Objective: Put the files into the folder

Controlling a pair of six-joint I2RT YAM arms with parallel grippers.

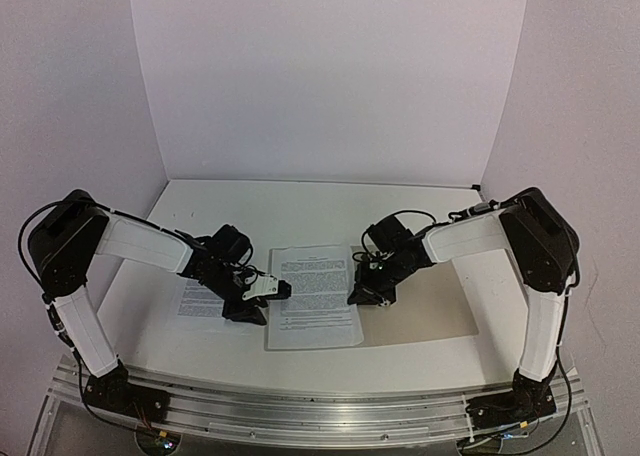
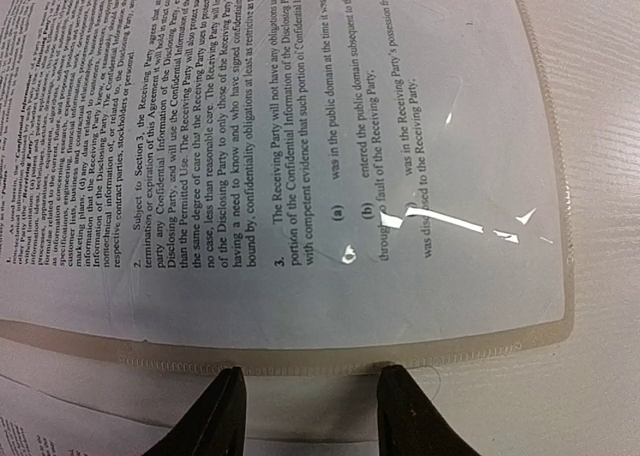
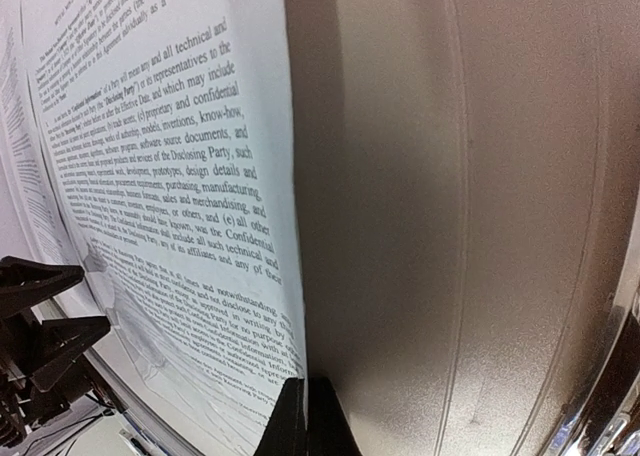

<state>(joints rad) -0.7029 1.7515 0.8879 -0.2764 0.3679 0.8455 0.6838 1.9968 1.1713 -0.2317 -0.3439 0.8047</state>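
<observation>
While 1 file lies on the folder, another file lies outside.

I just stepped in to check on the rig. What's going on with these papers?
The two arms are working printed sheets toward a tan folder lying flat right of centre. The right gripper is shut on the right edge of the middle sheet, which looks slightly lifted on the folder. The left gripper hovers open at that sheet's opposite edge, gripping nothing. A second sheet lies on the table under the left arm, not yet filed.
</observation>
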